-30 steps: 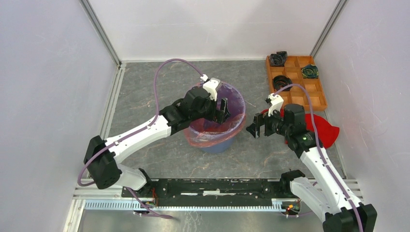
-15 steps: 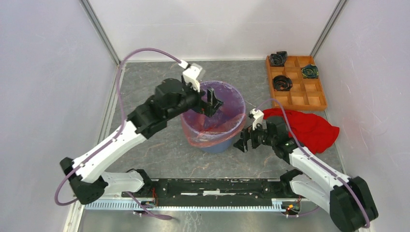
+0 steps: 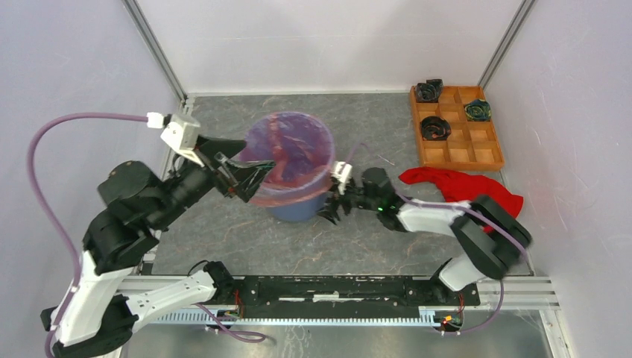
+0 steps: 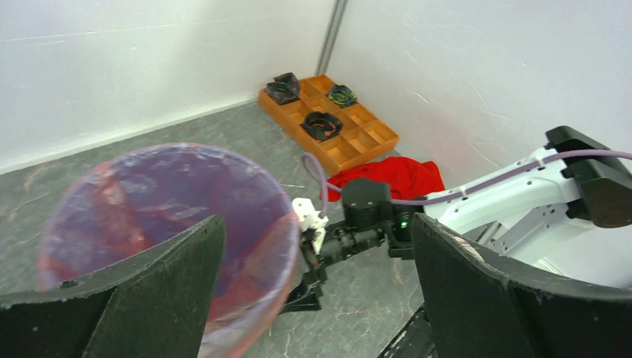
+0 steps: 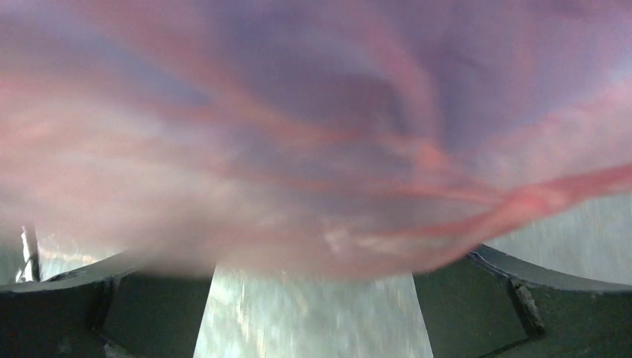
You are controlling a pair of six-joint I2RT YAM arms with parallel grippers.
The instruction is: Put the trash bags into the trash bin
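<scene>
My left hand (image 3: 247, 173) is up at the left rim of the trash bin (image 3: 299, 211), its 2 fingers spread wide and gripping nothing. From my left wrist, the rim shows just behind one finger (image 4: 134, 291). The trash bag (image 3: 287, 149) sits inside the bin as a liner, its pink film folded out over the rim and partway down the blue wall. My right hand (image 3: 328, 209) is low at the bin's right side, close to the wall, fingers also apart; film over blue plastic fills my right wrist view. Beyond my right arm a red cloth (image 3: 466, 192) lies on the bench (image 3: 373, 246), near the orange tray (image 3: 478, 154).
</scene>
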